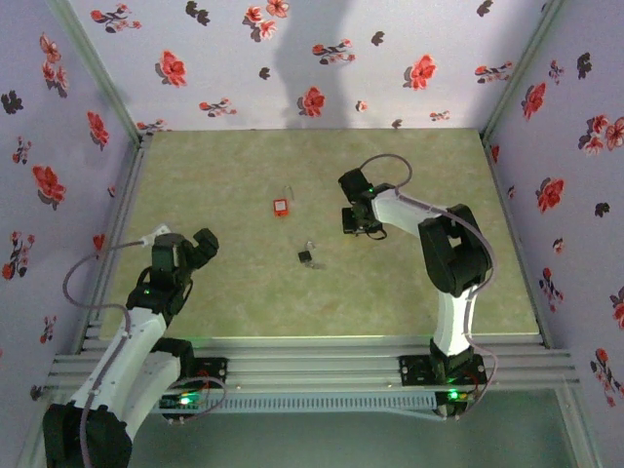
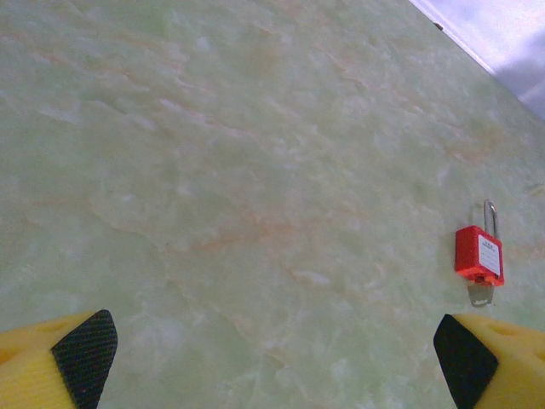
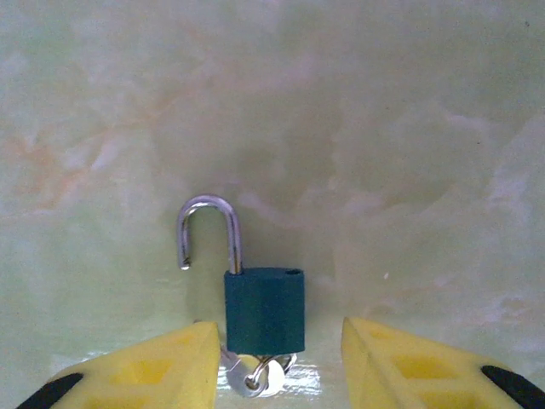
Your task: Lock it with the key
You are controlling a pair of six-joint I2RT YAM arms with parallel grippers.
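A small dark thing with silvery parts lies on the table between the two arms. A small dark teal padlock (image 3: 265, 307) with its shackle swung open lies flat between the fingers of my right gripper (image 3: 281, 332). The jaws stand apart with a gap on each side of it, and silvery metal pieces on a ring (image 3: 255, 377) stick out of its near end. From above, the right gripper (image 1: 354, 222) is low over the table, right of the small dark thing. My left gripper (image 2: 272, 358) is wide open and holds nothing.
A red padlock (image 1: 281, 207) with a metal shackle lies flat further back, and it also lies to the right in the left wrist view (image 2: 479, 254). The left gripper (image 1: 203, 246) hovers near the left edge. Flowered walls enclose the table on three sides.
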